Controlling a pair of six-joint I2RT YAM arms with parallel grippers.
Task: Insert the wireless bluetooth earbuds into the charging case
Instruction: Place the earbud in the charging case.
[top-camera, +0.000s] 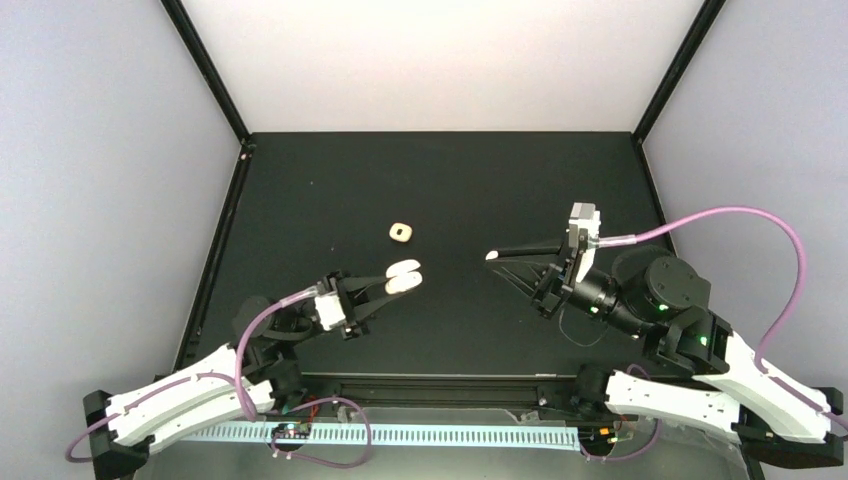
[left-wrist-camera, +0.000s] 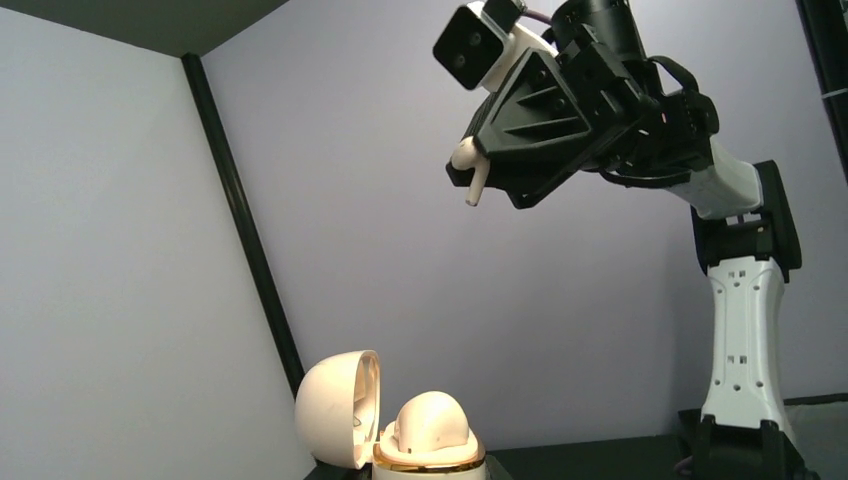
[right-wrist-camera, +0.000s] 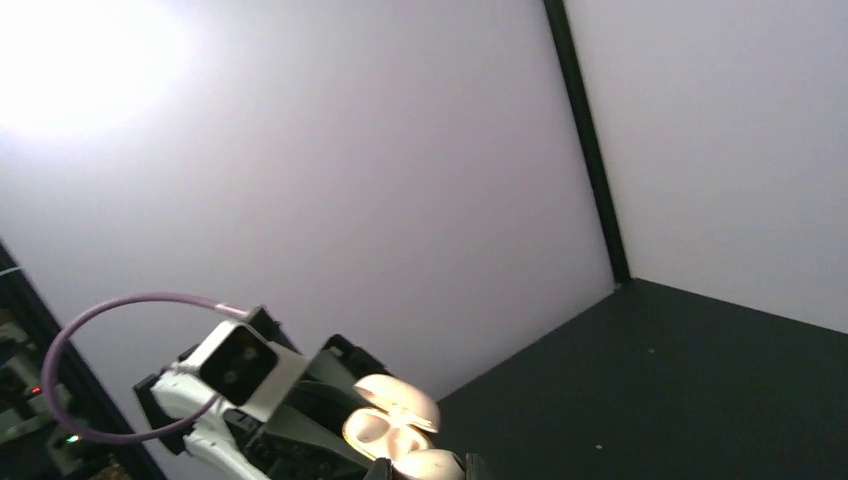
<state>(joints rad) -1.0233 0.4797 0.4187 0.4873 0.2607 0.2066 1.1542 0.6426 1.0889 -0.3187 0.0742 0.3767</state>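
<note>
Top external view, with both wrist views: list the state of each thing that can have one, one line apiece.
charging case: lid open, gripped by the left gripper.
left gripper: shut on the charging case.
earbud: pinched in the right gripper, not yet in the case.
right gripper: shut on the earbud.
small cream piece: lying loose, apart from both grippers; too small to tell more.

Legible markings: none recorded. No text, brand, number or sign could be read on the charging case (left-wrist-camera: 335, 410) or the earbud (left-wrist-camera: 470, 165) in any view. Surfaces appeared plain or too small to resolve.
</note>
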